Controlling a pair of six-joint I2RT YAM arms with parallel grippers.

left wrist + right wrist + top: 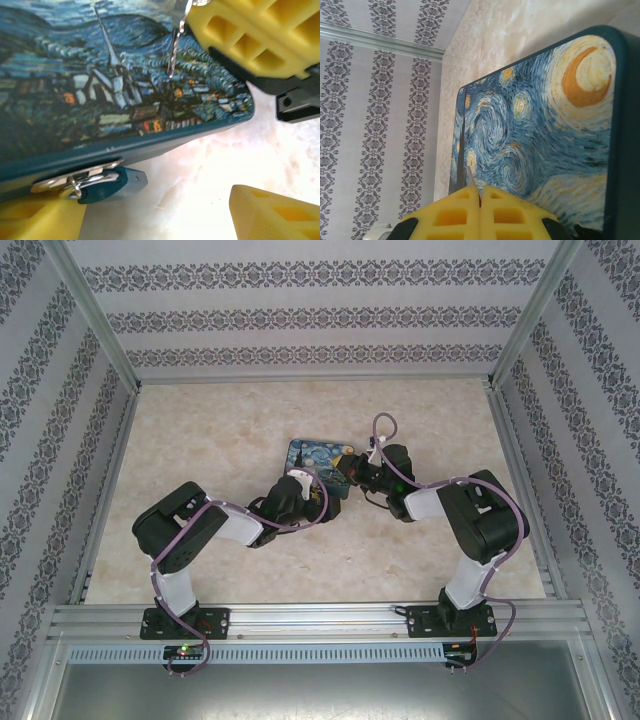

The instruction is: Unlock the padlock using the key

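The small blue padlock (107, 182) hangs by its silvery shackle (80, 184) from the hasp on the front edge of the painted tin box (100, 85). It hangs just inside my left gripper's near finger (35, 220). My left gripper (155, 220) is open, with nothing between its fingers. My right gripper (481, 190) is shut on the key (470, 177), a thin blade sticking out past its fingertips above the tin's lid (535, 125). In the left wrist view the key (174, 50) points down at the lid, well away from the padlock.
The blue-and-yellow tin (318, 462) lies mid-table with the left gripper at its near edge and the right gripper (350, 475) over its right side. Marbled tabletop (200, 450) lies free to the left and behind. Patterned walls (60, 390) enclose three sides.
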